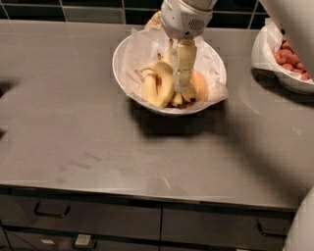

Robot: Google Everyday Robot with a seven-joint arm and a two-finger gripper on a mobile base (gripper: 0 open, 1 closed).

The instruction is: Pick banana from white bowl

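- Dark tiled wall (93,9) backs a grey metal counter (98,147); drawers with dark handles (51,212) sit below its front edge.
- Wide round glossy white bowl (120,81), lined with crinkled white paper (142,46), stands at the counter's rear centre.
- Yellow curved banana (161,88) lies inside this bowl among others, leaning against its left half; a peach-coloured round fruit (199,86) sits just beside it to the right.
- Hand (182,84) reaches down at a slant into the bowl, at the banana's right flank. It is spread wide open.
- Judgement: the banana is light and soft, bruises under pressure, and has a smooth skin. Best taken across its firm middle with moderate force.
- Risk: loose paper or neighbouring fruit may lift with it.
- Second white bowl of red strawberries (289,61) stands well apart at right.
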